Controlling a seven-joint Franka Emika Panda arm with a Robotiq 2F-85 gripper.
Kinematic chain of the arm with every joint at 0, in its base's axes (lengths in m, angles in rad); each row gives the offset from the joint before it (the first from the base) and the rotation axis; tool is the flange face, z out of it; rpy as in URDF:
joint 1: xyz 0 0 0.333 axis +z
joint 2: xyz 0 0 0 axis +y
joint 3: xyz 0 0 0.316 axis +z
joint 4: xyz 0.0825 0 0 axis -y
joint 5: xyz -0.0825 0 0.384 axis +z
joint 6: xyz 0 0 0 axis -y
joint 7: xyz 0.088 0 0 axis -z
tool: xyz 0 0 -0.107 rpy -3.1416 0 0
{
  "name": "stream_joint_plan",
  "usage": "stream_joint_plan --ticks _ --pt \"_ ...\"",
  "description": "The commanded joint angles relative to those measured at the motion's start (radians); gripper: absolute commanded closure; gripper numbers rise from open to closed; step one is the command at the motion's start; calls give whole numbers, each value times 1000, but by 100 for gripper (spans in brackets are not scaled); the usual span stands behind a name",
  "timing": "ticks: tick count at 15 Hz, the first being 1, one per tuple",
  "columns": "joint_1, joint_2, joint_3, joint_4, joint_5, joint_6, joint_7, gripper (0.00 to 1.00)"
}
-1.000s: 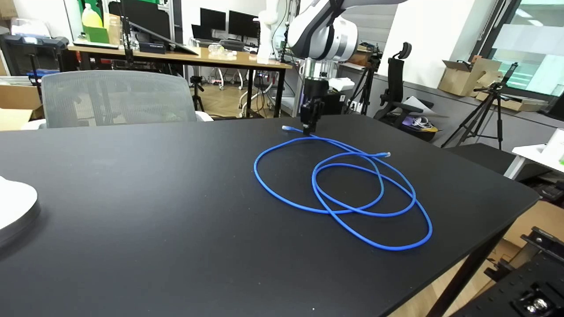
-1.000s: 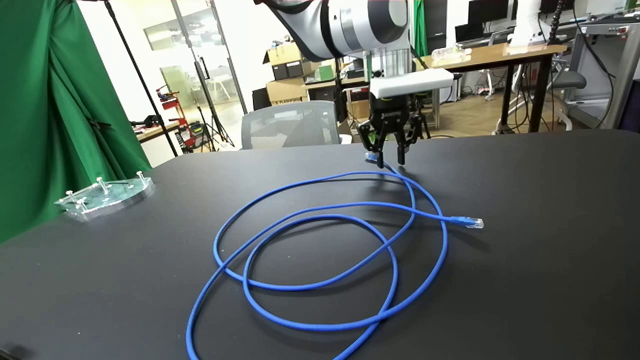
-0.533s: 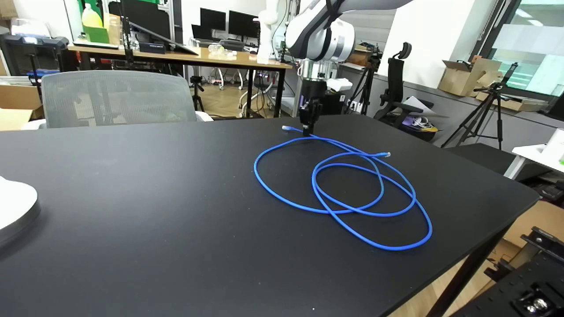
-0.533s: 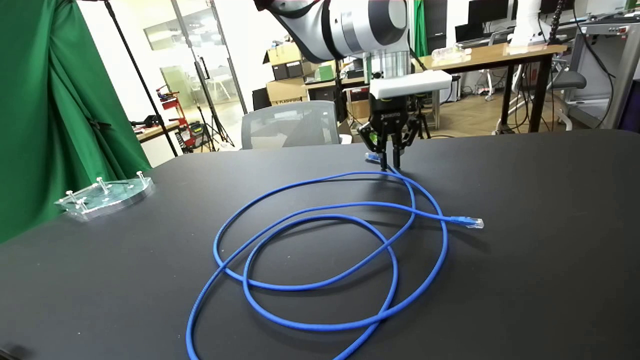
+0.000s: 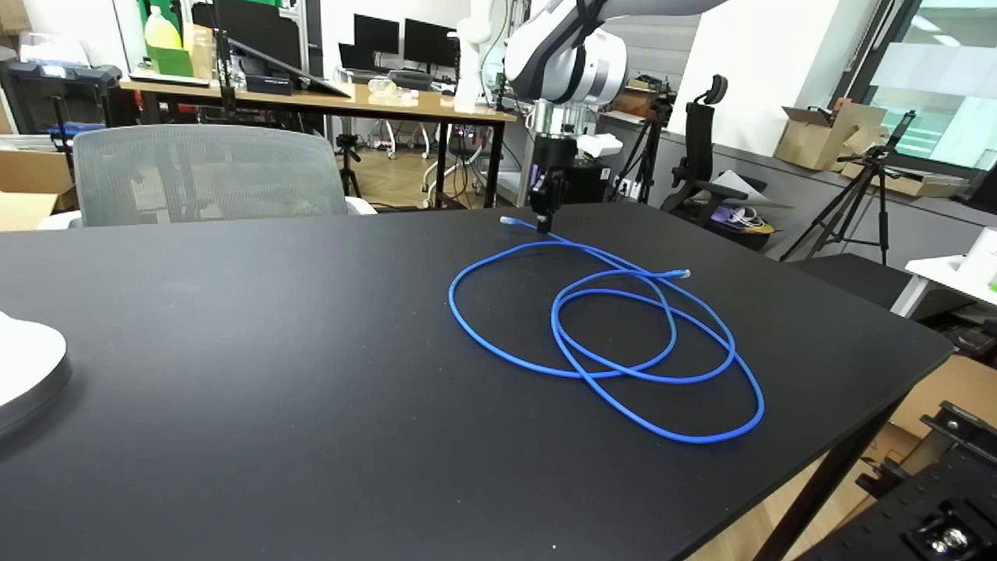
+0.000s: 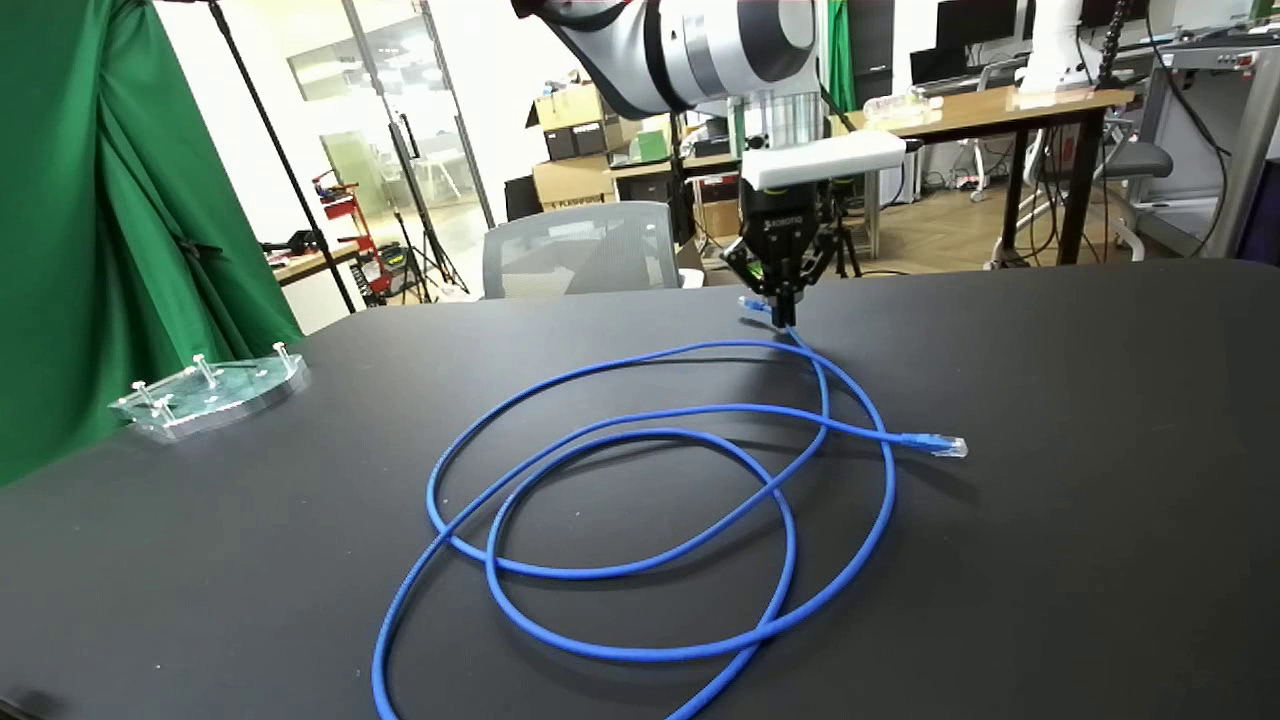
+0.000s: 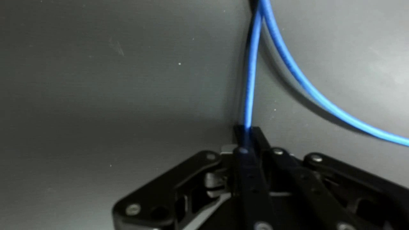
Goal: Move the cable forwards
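Your claw (image 6: 783,318) is clamped on the cable (image 6: 600,575): in the wrist view a blue stretch runs down between its fingertips (image 7: 260,139) at the lower centre of the frame, and another stretch curves away to the right edge. In an exterior view the claw points down, above and right of centre, gripping near one plug end (image 6: 757,304), which has a shadow beneath it. The rest of the cable spreads in loose overlapping loops on your black bench (image 6: 1080,560), through the middle and bottom of that frame. A clear plate (image 6: 225,398) with upright bolts (image 6: 206,371) rests at the left, well apart from the loops.
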Motion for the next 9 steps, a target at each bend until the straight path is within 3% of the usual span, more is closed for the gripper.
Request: stream_joint_plan --ticks 1,9 --pt "13 -59 -12 -32 -16 -63 5 98" --pt "48 -293 -21 -232 -134 -271 -86 98"
